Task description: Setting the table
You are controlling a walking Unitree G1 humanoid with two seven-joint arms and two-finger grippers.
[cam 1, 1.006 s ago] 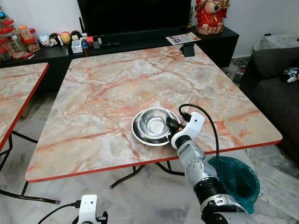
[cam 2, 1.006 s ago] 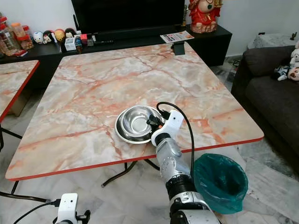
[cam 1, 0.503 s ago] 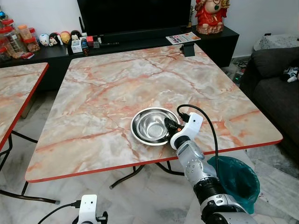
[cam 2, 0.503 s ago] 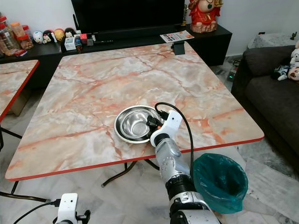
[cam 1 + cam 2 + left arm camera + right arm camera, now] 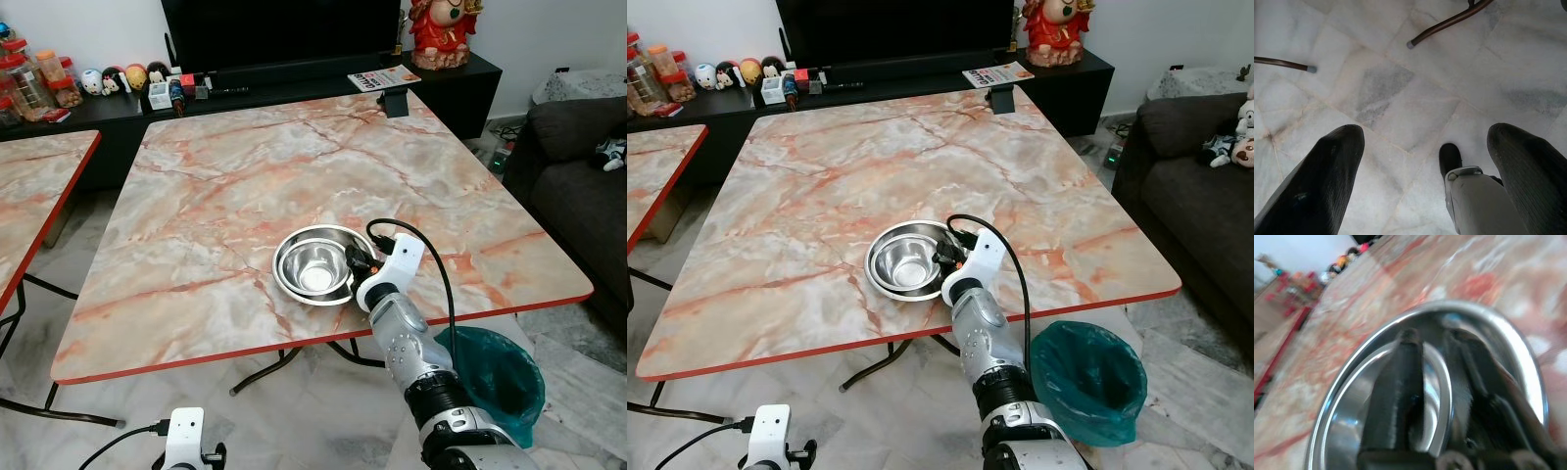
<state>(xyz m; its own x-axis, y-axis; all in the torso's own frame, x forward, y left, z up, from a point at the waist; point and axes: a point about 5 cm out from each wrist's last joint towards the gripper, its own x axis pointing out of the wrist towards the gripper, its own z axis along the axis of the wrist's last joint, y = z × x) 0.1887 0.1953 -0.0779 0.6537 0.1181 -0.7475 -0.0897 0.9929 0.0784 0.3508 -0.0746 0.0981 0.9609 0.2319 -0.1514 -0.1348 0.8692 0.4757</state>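
Two steel bowls sit nested near the front edge of the marble table (image 5: 225, 186): a small inner bowl (image 5: 312, 269) inside a wider outer bowl (image 5: 287, 249). My right gripper (image 5: 356, 262) reaches in from the right side and is open around the inner bowl's rim. In the right wrist view its fingers (image 5: 1400, 382) straddle the inner bowl's rim (image 5: 1445, 382), with the outer bowl's rim (image 5: 1498, 325) beyond. My left gripper (image 5: 1422, 171) hangs open low over the floor, with nothing between its fingers.
A teal-lined bin (image 5: 498, 377) stands on the floor at the table's front right corner. A dark sofa (image 5: 578, 186) lies to the right and a second marble table (image 5: 39, 186) to the left. A small black stand (image 5: 396, 103) sits on the table's far edge.
My right gripper has shifted slightly left with the inner bowl, which now sits lower and further left in the outer bowl. The left arm has not moved.
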